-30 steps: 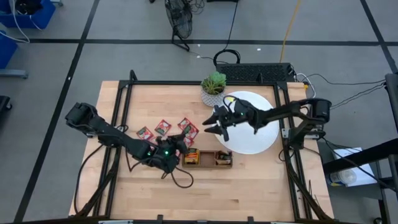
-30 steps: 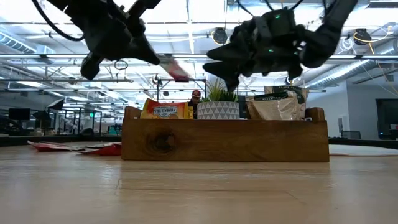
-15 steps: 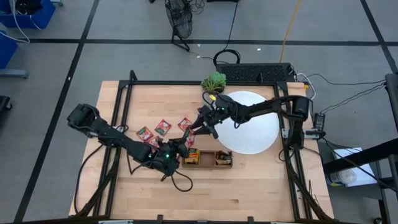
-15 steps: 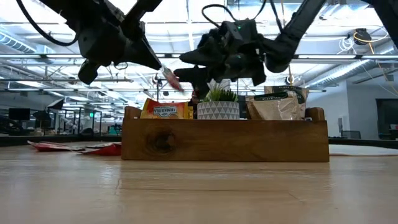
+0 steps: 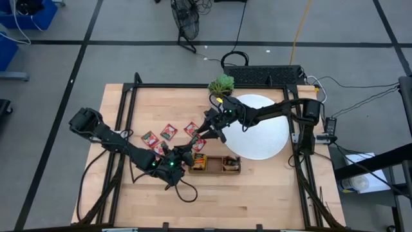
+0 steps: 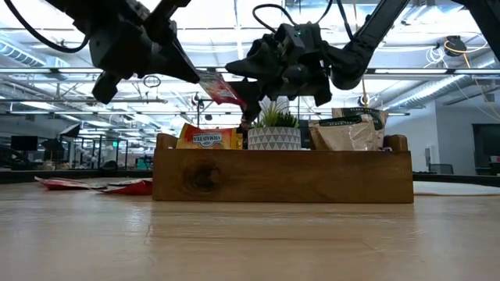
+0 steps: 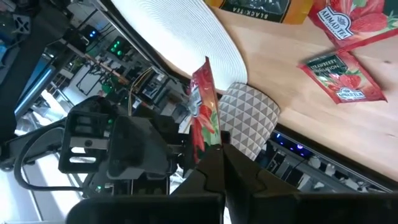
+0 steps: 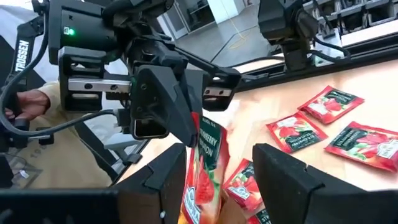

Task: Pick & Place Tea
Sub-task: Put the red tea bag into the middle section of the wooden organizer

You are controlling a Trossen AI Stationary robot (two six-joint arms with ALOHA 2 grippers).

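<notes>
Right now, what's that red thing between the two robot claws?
A red tea sachet, pinched upright by the left gripper, sits between the right gripper's open fingers; the right wrist view shows it.

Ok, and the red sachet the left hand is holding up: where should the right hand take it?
Probably by the free end of the red sachet, opposite the end pinched in the left hand. It is thin and flat and held above the table, so the open right hand should come head-on, one finger on each flat face.

We saw red strawberry-print sachets (image 8: 324, 104), white disc (image 5: 267, 138), brown wooden tray (image 6: 281, 177), white-grey triangle-patterned pot (image 7: 249, 118), dark grippers.
</notes>
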